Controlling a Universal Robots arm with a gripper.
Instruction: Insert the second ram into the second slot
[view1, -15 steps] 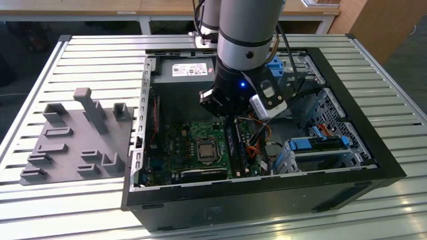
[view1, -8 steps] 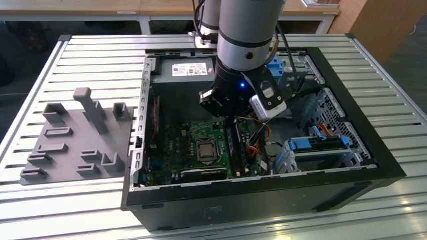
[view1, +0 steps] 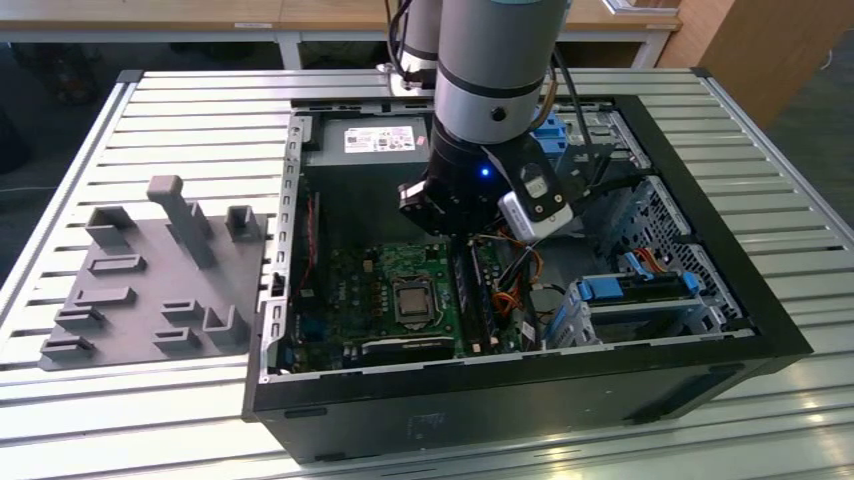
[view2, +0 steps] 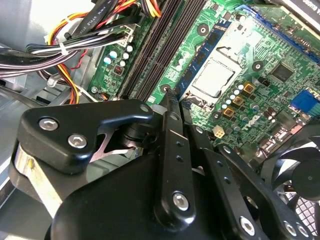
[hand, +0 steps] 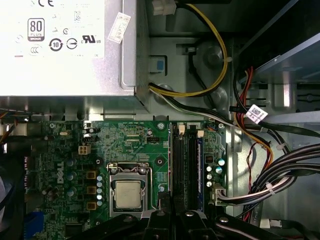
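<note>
One claw (view2: 175, 102): pressed together, tips at one end of the second ram (view2: 202, 55), holding it.
Second ram: held on edge above the motherboard (view2: 300, 55), near the memory slots.

Exterior view: you looked down at a slant from well back, taking in the whole open computer case (view1: 747, 330), the slatted table (view1: 174, 110) and the arm (view1: 494, 60).
First wrist view: you faced straight down, close over the motherboard (hand: 135, 145) and power supply (hand: 60, 50).
Second wrist view: you looked slantwise past the gripper (view2: 168, 96), very near the board.
Shared: all three views took in the processor socket (view1: 411, 298) and memory slots (view1: 470, 290).
</note>
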